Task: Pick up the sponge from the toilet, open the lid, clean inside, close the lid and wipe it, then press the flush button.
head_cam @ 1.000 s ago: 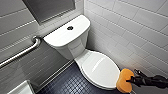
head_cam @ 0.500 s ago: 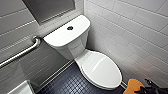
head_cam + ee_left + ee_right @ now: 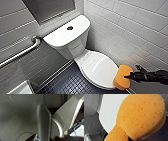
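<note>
1. The sponge has moved up since a second ago: it is now held at the closed lid (image 3: pixel 100 68), by its front edge.
2. It is clamped between the fingers of the right gripper (image 3: pixel 129 76).

The sponge (image 3: pixel 123 80) in the black right jaws is orange, flecked with darker orange pores. Just beside the jaws, the lid (image 3: pixel 100 67) is plain glossy white, like the rest of the toilet (image 3: pixel 66 37). The button (image 3: pixel 70 28), well away from the jaws, is dark. The floor (image 3: pixel 67 85) is near-black with a grid of small squares. The wall (image 3: pixel 130 27) is white tile in a brick pattern.
</note>
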Motion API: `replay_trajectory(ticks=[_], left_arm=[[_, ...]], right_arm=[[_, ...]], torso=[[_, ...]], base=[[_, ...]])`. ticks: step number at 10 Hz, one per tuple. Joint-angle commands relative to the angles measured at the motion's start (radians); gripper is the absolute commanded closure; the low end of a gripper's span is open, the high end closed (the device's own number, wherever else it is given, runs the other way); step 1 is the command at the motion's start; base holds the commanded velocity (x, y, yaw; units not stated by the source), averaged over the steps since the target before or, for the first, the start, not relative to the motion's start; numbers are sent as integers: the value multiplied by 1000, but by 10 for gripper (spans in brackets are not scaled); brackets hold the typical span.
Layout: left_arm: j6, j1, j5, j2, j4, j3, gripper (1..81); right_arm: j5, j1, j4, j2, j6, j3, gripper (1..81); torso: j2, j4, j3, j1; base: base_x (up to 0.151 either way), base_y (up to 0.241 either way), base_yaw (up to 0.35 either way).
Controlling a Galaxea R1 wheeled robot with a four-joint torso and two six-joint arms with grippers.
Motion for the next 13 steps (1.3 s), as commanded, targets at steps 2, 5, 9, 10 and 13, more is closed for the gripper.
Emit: replay_trajectory(ticks=[2,5,9,10,13], left_arm=[[1,24,89,-6,3,4,10],[1,24,90,8,2,-14,10],[1,24,99,55,5,-72,10],[1,24,101,60,5,-80,10],[3,24,101,63,6,-89,10]], right_arm=[[-173,233,-42,287,13,-158,811],[-157,248,-85,526,10,-378,811],[-104,302,-95,716,13,-610,811],[-57,291,-95,745,10,-652,811],[-72,224,-111,759,11,-608,811]], torso=[[0,0,0,0],[0,0,0,0],[0,0,0,0],[0,0,0,0],[0,0,0,0]], base=[[0,0,0],[0,0,0],[0,0,0],[0,0,0],[0,0,0]])
